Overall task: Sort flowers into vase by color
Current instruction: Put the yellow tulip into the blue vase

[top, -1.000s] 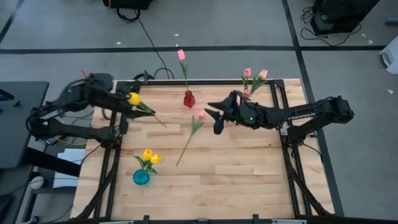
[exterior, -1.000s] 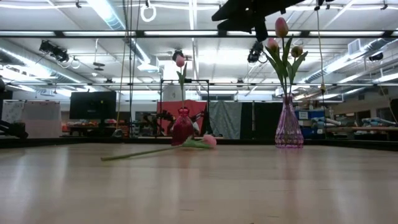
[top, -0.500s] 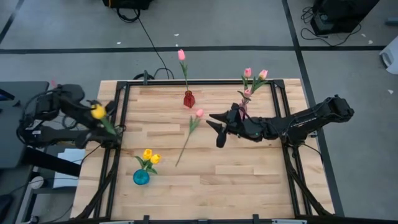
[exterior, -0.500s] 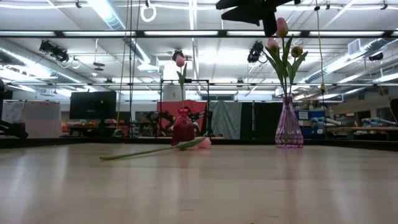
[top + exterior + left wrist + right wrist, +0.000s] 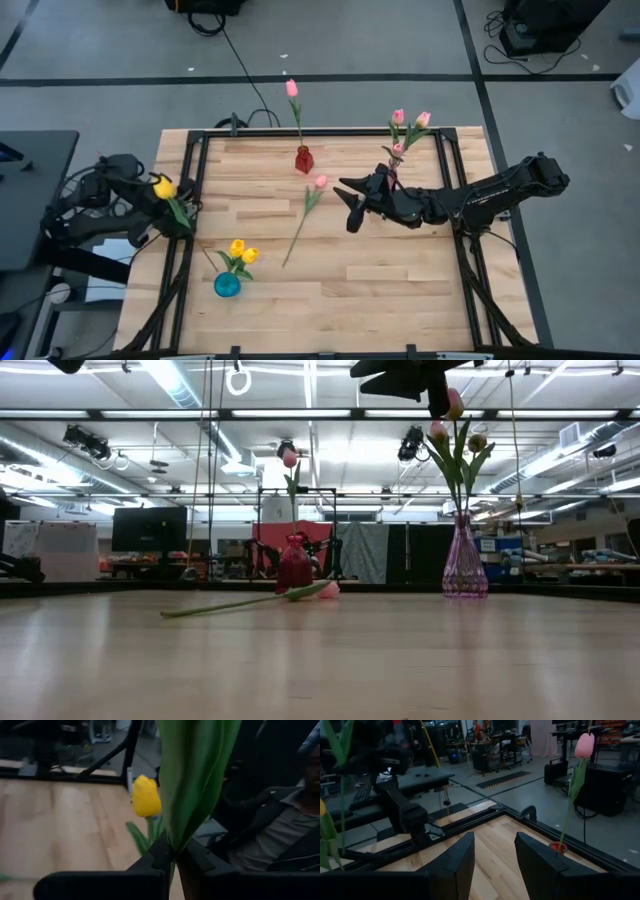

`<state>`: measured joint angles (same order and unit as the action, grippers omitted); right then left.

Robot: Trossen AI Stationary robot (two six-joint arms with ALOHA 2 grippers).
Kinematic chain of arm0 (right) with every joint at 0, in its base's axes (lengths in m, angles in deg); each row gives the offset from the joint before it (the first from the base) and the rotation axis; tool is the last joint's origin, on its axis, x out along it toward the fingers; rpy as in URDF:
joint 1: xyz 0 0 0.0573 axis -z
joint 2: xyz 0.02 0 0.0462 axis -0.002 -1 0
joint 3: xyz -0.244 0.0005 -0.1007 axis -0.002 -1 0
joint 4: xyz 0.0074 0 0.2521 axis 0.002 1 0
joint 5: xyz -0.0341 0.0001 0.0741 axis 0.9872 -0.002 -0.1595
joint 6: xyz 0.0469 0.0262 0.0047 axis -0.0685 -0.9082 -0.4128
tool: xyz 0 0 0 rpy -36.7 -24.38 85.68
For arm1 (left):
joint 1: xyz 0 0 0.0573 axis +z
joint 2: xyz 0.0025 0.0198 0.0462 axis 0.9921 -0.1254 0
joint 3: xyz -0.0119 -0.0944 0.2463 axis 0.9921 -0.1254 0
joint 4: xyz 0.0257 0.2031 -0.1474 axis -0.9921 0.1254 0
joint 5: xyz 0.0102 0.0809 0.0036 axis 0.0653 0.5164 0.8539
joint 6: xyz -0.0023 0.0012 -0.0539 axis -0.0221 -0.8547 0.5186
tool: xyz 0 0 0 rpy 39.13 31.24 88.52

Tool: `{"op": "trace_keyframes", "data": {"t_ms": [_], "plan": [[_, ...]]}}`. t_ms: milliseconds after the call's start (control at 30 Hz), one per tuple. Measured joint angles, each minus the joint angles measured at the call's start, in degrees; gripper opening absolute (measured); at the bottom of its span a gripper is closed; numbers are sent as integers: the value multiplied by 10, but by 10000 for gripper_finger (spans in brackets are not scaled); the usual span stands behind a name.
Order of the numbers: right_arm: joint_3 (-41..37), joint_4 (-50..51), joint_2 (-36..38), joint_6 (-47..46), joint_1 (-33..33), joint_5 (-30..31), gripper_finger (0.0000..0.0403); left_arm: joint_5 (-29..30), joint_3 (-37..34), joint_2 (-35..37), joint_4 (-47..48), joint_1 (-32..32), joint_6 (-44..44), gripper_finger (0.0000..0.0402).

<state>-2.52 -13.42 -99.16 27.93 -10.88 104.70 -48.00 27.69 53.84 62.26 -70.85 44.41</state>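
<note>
Firmly between left claw [image 5: 172,857], yellow tulip [image 5: 145,796]

Pale wooden table [image 5: 340,285] (dark-framed), red vase [image 5: 303,160], blue vase [image 5: 227,285], purple vase [image 5: 465,565], loose pink tulip [image 5: 306,215] lying flat

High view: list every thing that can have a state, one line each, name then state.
Left pincer: shut on the yellow tulip, at the table's left edge.
Right pincer: open, empty, above the table.
Pink tulip: lying flat on the table.
Red vase: upright, one pink flower.
Blue vase: upright, two yellow flowers.
Purple vase: upright, pink flowers.
</note>
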Motion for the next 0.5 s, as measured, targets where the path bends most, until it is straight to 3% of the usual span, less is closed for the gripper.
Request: {"op": "trace_keyframes", "data": {"t_ms": [267,500], "plan": [[0,0,0,0,0,0,153,-58,-78,34,-68,0,36,27],[0,1,0,-11,0,0,153,-67,-125,36,-115,-21,25,27]]}}
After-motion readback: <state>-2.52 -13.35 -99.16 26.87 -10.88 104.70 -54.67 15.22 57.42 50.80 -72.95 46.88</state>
